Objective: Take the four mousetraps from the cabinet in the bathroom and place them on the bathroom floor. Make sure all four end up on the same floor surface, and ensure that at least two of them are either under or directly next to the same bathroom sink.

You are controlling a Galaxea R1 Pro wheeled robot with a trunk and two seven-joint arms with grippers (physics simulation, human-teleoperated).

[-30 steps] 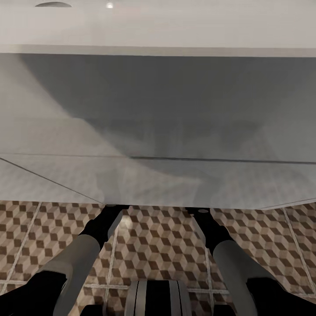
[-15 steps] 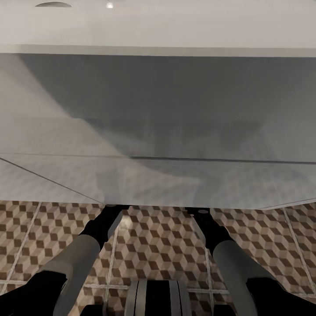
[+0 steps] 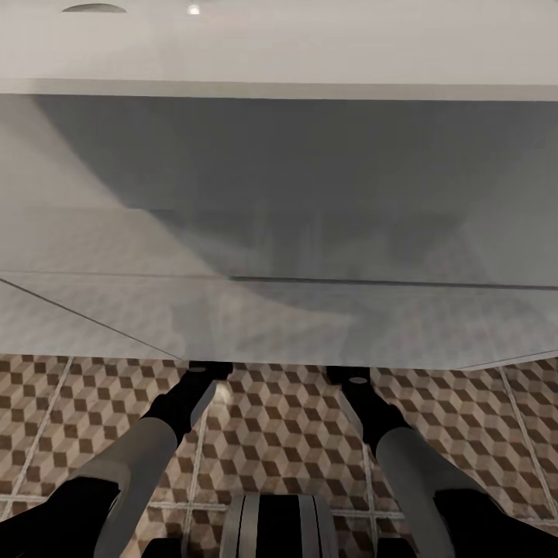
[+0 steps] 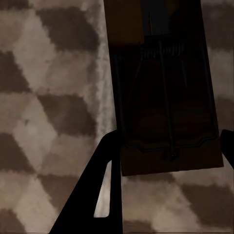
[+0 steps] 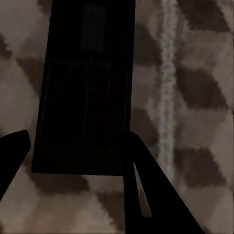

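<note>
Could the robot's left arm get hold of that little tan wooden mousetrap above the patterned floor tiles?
It already has. In the left wrist view, the tan wooden mousetrap is held above the cube-patterned floor tiles, between the left gripper's dark fingers.

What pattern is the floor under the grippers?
Brown-and-beige cube pattern with pale grout lines on the floor; clearest in the head view.

head: both arms' ends hidden under the white vanity edge | left wrist: mousetrap cut off by frame edge, dim in shadow; fingers hold it | right wrist: second mousetrap nearly black, wire detail barely legible
</note>
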